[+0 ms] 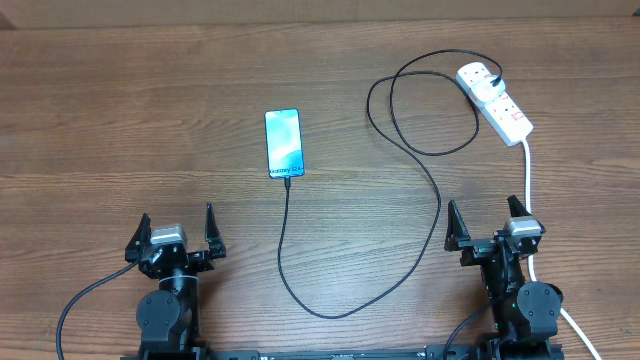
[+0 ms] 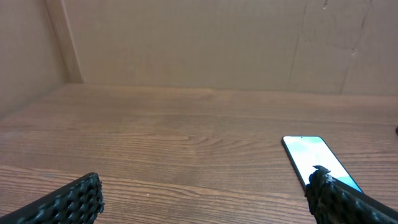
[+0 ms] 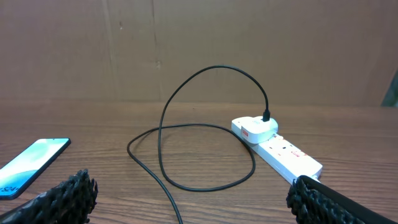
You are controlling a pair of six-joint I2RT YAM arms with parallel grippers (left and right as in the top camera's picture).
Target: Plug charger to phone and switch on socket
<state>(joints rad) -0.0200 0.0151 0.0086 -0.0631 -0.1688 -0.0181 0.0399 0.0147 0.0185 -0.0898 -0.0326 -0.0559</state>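
1. A slim, black-edged phone with a blue-teal screen (image 1: 283, 143) lies flat mid-counter on the brown wooden counter (image 1: 100, 120).
2. The thin black charger cable (image 1: 287, 205) meets the phone's near edge and loops to the white power-strip socket (image 1: 497, 100) at far right.
3. Left jaws and right jaws are both released and empty.

Both arms are mostly matt black. The left gripper (image 1: 177, 212) and the right gripper (image 1: 482, 205) each carry two tapering, pointed black fingers (image 1: 211, 228), with a small silver-grey block (image 1: 166, 235) seated between them at the root. Behind sit round black joint housings (image 1: 160, 311). A thin black cable (image 1: 75, 303) curves away from each base. Seen close, the finger pads (image 2: 74, 200) have a knobbly, pebbled surface.
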